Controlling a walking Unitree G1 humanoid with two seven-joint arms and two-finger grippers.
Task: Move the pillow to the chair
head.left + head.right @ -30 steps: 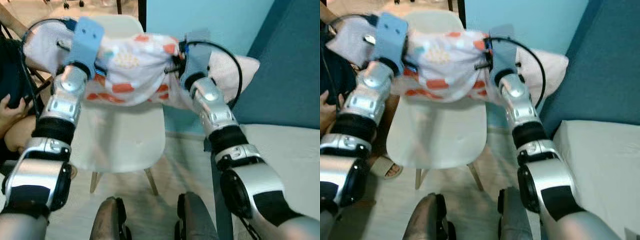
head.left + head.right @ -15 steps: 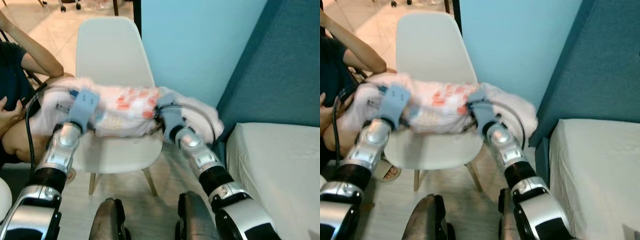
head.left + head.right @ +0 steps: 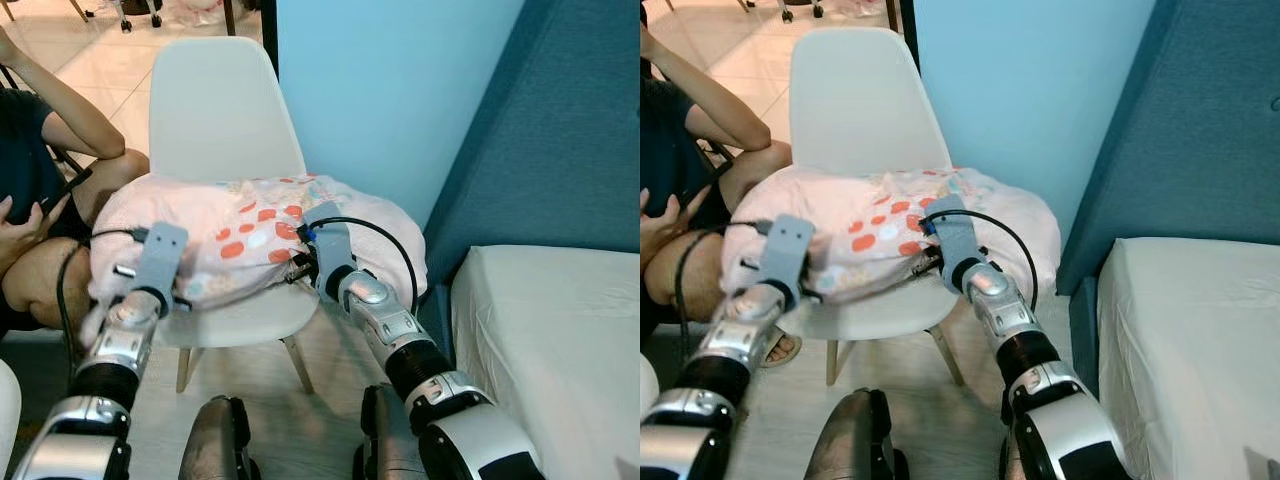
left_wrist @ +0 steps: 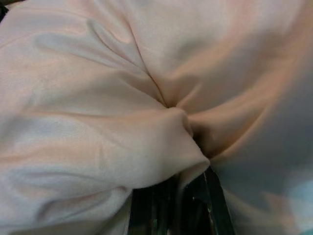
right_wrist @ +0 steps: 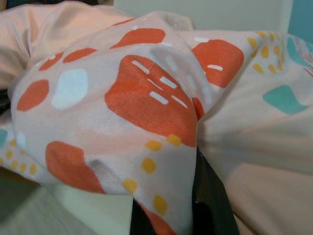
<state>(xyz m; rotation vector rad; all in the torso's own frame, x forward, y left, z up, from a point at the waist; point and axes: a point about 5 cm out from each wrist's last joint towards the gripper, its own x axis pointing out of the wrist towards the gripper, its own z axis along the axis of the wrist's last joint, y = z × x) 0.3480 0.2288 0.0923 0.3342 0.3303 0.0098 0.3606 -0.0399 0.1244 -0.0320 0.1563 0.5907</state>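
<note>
- Since the earlier frames, both arms had lowered and the pillow [image 3: 250, 235] had come down from backrest height onto the chair [image 3: 220, 110] seat.
- It overhung the seat's edges on both sides.
- Left end effector [image 3: 150, 285] was clamped on the pillow's near edge; right end effector [image 3: 305, 262] likewise, cloth bunched between its fingers [image 5: 208, 196].
- Just beside the chair stood a blue wall [image 3: 390, 90], a bed [image 3: 550, 350] to the right, a seated person [image 3: 40, 200] to the left.
- Tiled floor [image 3: 330, 350] lay underneath.
</note>
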